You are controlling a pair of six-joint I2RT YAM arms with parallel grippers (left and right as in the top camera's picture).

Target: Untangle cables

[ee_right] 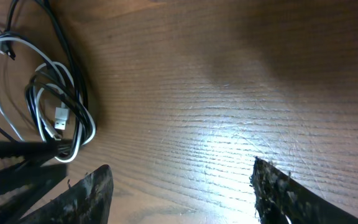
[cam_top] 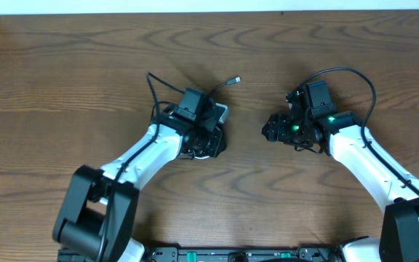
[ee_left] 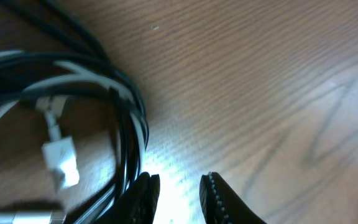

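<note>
Fingers of the right gripper (ee_right: pixel 180 180) are spread wide and empty, held low near the coil (ee_right: pixel 73 124), on its right. Those of the left gripper (ee_left: pixel 180 183) stand a narrow gap apart with bare wood between them, pinching nothing, at the coil's edge. Brown wood-grain worktop (cam_top: pixel 64 58) carries the coil, which in the overhead view lies mostly hidden beneath the left wrist. Thick black arm wire (cam_top: pixel 358 75), arching well to the right of the coil, belongs to the robot and is no part of the task. Within the coil the white cord (ee_right: pixel 8 42) and the black cord (ee_right: pixel 59 31) are wound together in several overlapping turns, with looser loops trailing off on the side away from the robot. One white plug (ee_left: pixel 61 163) sits inside the coil, and a small stray plug end (cam_top: pixel 236 80) lies just beyond it. Judged step: taking a first hold. It would go best if each gripper pinched one colour only, on opposite sides of the coil, then drew apart slowly so a plug can slip back through the turns. Likely obstacle: the plug inside the coil may snag, and the left wrist crowds the right gripper's approach.
</note>
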